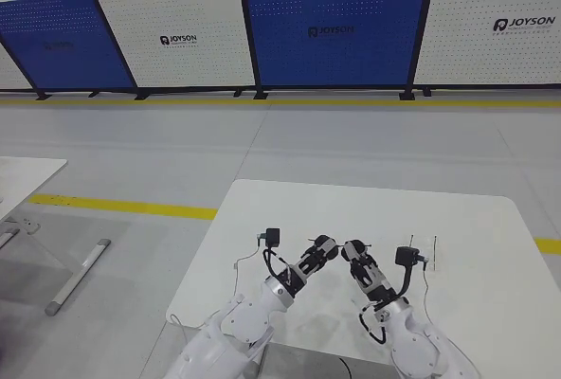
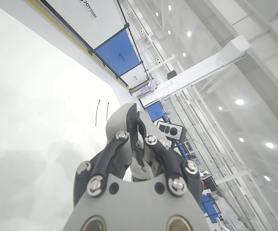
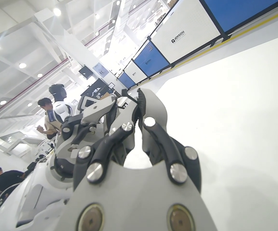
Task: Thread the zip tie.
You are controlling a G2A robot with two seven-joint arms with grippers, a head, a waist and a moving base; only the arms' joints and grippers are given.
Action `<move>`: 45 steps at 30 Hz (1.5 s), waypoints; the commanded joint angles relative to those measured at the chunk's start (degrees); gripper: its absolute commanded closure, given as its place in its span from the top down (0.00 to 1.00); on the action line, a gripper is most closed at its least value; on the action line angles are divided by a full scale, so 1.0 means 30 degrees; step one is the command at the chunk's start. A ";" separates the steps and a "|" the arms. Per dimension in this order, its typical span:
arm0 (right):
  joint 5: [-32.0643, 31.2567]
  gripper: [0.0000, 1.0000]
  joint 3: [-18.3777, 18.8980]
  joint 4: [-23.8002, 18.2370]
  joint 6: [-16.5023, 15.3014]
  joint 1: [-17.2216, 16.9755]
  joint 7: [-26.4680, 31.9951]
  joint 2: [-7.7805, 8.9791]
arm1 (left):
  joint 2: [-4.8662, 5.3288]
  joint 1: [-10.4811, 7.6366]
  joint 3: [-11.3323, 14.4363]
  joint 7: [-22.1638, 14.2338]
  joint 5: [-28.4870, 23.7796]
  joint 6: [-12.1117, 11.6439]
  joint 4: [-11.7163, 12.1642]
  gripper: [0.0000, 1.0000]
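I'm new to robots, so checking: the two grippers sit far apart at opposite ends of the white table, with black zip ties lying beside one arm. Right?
Not quite. The top view shows the left gripper and right gripper close together near the middle of the white table. The black zip ties do lie beside one arm.

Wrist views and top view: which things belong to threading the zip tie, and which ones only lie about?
In the job: thin black plastic zip tie, pinched at the tip of the right gripper; left gripper, close beside it.
Lying about: two spare black zip ties, side by side on the white table, apart from both grippers.
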 commanded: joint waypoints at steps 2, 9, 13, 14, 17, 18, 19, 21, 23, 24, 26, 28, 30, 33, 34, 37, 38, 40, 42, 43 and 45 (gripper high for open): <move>-0.0106 0.00 0.0034 -0.0046 0.0000 -0.0014 -0.0116 0.0075 | -0.0011 0.0013 0.0048 0.0030 0.0068 0.0047 -0.0039 0.00; -0.0076 0.00 0.0002 -0.0254 0.0000 -0.0081 -0.0137 0.0223 | -0.0032 0.0004 0.0090 0.0126 0.0180 0.0200 -0.0027 0.00; 0.0091 0.00 0.0076 -0.0108 0.0000 -0.0058 -0.0439 0.0255 | -0.0069 -0.0062 0.0156 0.0338 0.0208 0.0314 0.0064 0.00; 0.0195 0.00 0.0074 -0.0098 0.0000 -0.0064 -0.0461 0.0259 | -0.0078 -0.0071 0.0170 0.0399 0.0217 0.0326 0.0084 0.00; 0.0355 0.29 0.0095 -0.0103 0.0000 -0.0101 -0.0449 0.0289 | -0.0095 -0.0094 0.0191 0.0495 0.0263 0.0361 0.0145 0.00; 0.0372 0.31 0.0101 -0.0108 0.0000 -0.0110 -0.0445 0.0300 | -0.0100 -0.0100 0.0202 0.0511 0.0279 0.0372 0.0162 0.00; 0.0403 0.34 0.0104 -0.0117 0.0000 -0.0122 -0.0456 0.0308 | -0.0106 -0.0108 0.0216 0.0529 0.0297 0.0382 0.0175 0.00; 0.0473 0.35 0.0100 -0.0149 0.0000 -0.0146 -0.0543 0.0324 | -0.0120 -0.0121 0.0254 0.0578 0.0348 0.0415 0.0206 0.00; 0.0480 0.38 0.0088 -0.0186 0.0000 -0.0168 -0.0681 0.0338 | -0.0131 -0.0133 0.0284 0.0618 0.0381 0.0438 0.0216 0.00; 0.0448 0.39 0.0076 -0.0215 0.0000 -0.0187 -0.0754 0.0351 | -0.0137 -0.0137 0.0294 0.0632 0.0400 0.0444 0.0226 0.00; 0.0269 0.40 0.0081 -0.0271 0.0000 -0.0239 -0.0985 0.0377 | -0.0143 -0.0145 0.0300 0.0655 0.0433 0.0450 0.0237 0.00; 0.0171 0.38 0.0068 -0.0382 0.0000 -0.0358 -0.1267 0.0409 | -0.0152 -0.0159 0.0298 0.0701 0.0455 0.0473 0.0263 0.00; 0.0088 0.38 0.0082 -0.0468 0.0000 -0.0486 -0.1475 0.0451 | -0.0161 -0.0181 0.0292 0.0739 0.0446 0.0486 0.0293 0.00; 0.0008 0.35 0.0132 -0.0633 0.0000 -0.0735 -0.1657 0.0547 | -0.0181 -0.0233 0.0276 0.0819 0.0371 0.0546 0.0317 0.00; -0.0008 0.33 0.0151 -0.0668 0.0000 -0.0797 -0.1692 0.0578 | -0.0187 -0.0253 0.0277 0.0828 0.0352 0.0569 0.0310 0.00; -0.0038 0.31 0.0202 -0.0755 0.0000 -0.0943 -0.1786 0.0675 | -0.0209 -0.0319 0.0276 0.0873 0.0299 0.0647 0.0282 0.00; -0.0039 0.31 0.0209 -0.0783 0.0000 -0.0970 -0.1809 0.0707 | -0.0216 -0.0337 0.0278 0.0876 0.0289 0.0669 0.0282 0.00; -0.0043 0.30 0.0208 -0.0812 0.0000 -0.0991 -0.1857 0.0748 | -0.0226 -0.0350 0.0283 0.0889 0.0277 0.0675 0.0289 0.00; -0.0051 0.24 0.0195 -0.0853 0.0000 -0.0993 -0.1932 0.0788 | -0.0236 -0.0360 0.0289 0.0888 0.0264 0.0675 0.0304 0.00; -0.0055 0.24 0.0185 -0.0869 0.0000 -0.0992 -0.1961 0.0803 | -0.0239 -0.0365 0.0291 0.0882 0.0261 0.0675 0.0313 0.00; -0.0083 0.18 0.0155 -0.0924 0.0000 -0.0975 -0.2013 0.0839 | -0.0248 -0.0376 0.0298 0.0864 0.0255 0.0682 0.0349 0.00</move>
